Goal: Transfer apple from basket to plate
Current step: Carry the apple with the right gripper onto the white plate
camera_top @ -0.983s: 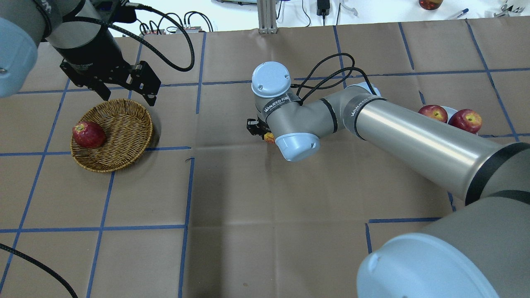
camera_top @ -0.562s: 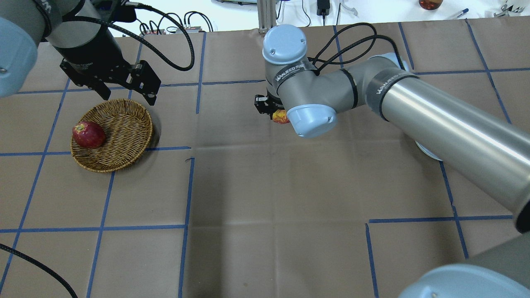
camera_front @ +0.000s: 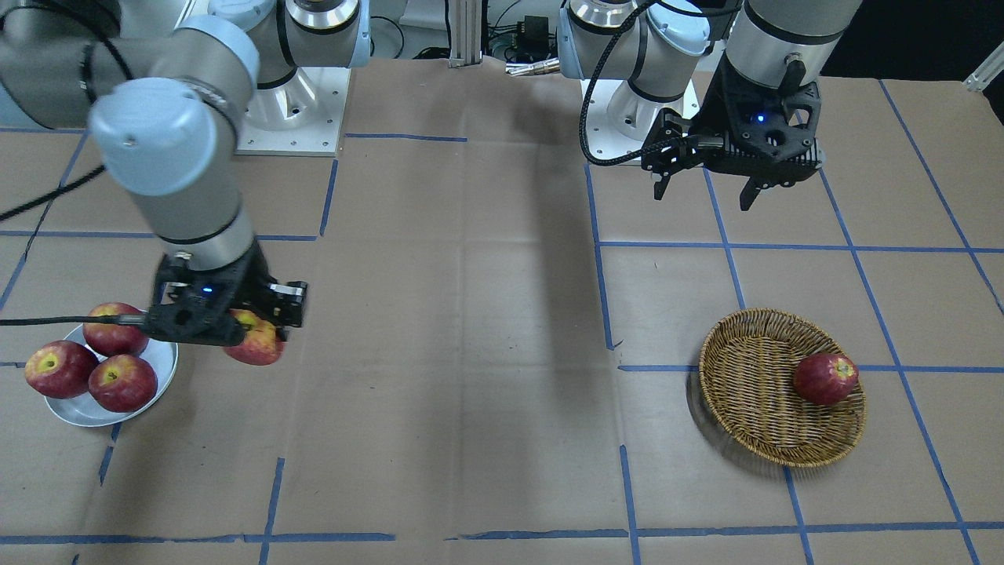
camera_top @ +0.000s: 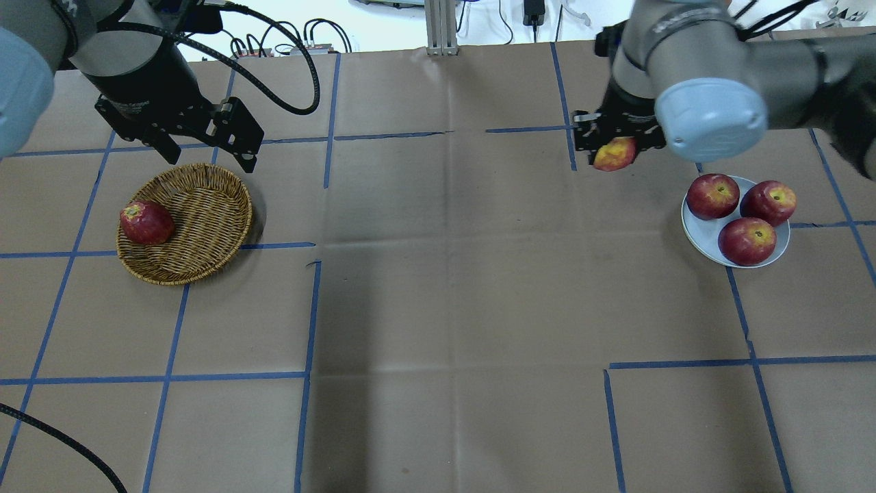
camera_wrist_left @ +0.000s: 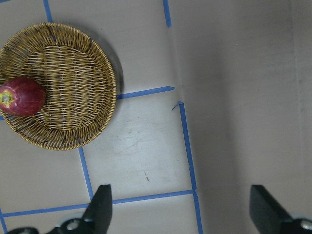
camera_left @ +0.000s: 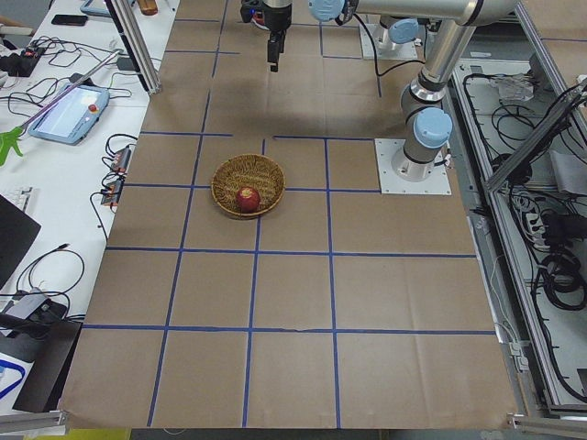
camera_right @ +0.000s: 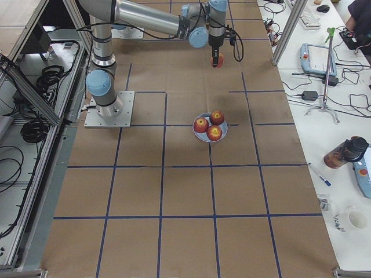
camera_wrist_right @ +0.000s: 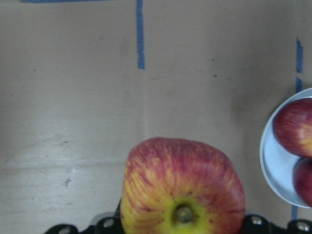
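The table is looked down on from behind and above in the overhead view, so the basket lands left and the plate right. That's mirrored in the front-facing view, shot steeply from across, with the robot's base up top. Each table end is covered from high and far back by a side view. The basket is seen from straight above by the left wrist camera; the apple is framed super close by the right one, plate rim at the edge.

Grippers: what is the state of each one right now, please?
Left gripper: open, holding nothing.
Right gripper: closed on the apple, in the air, short of the plate.
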Motion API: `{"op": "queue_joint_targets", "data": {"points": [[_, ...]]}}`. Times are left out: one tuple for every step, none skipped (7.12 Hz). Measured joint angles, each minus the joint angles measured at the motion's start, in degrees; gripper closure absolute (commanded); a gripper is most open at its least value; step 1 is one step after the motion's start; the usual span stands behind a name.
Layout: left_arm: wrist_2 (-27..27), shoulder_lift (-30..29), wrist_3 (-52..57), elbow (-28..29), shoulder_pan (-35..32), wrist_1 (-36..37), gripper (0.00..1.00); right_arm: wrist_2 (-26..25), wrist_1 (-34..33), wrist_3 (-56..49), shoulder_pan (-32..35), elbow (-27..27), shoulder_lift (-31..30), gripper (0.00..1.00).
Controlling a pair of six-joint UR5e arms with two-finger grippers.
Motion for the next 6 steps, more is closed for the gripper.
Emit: {"op": "queue_joint_targets", "data": {"points": [[-0.07,-0.05,0.00,0.00,0.00,0.02,0.01,0.11,-0.09,-8.18,-6.30,2.06,-1.77,0.46],[-0.07,-0.03,0.00,-0.02,0.00,0.03,0.01,0.41,-0.21,-15.94,-12.40,3.35,-2.56,0.46],[-0.07,0.00,0.00,-0.04,0.00,0.04,0.01,0.87,-0.63,-22.46,-17.53,3.92,-2.34,0.46],[-0.19,0.05,0.00,0.04,0.00,0.02,0.01,1.14,-2.13,-27.07,-20.73,4.50,-1.42,0.46],[-0.43,0.01,-0.09,0.31,-0.02,0.00,0.01,1.57,-4.87,-29.73,-22.32,5.69,-0.05,0.46],[-0.59,-0.23,-0.32,0.55,-0.05,0.16,0.01,2.07,-7.26,-30.74,-22.86,6.99,0.82,0.46]]}}
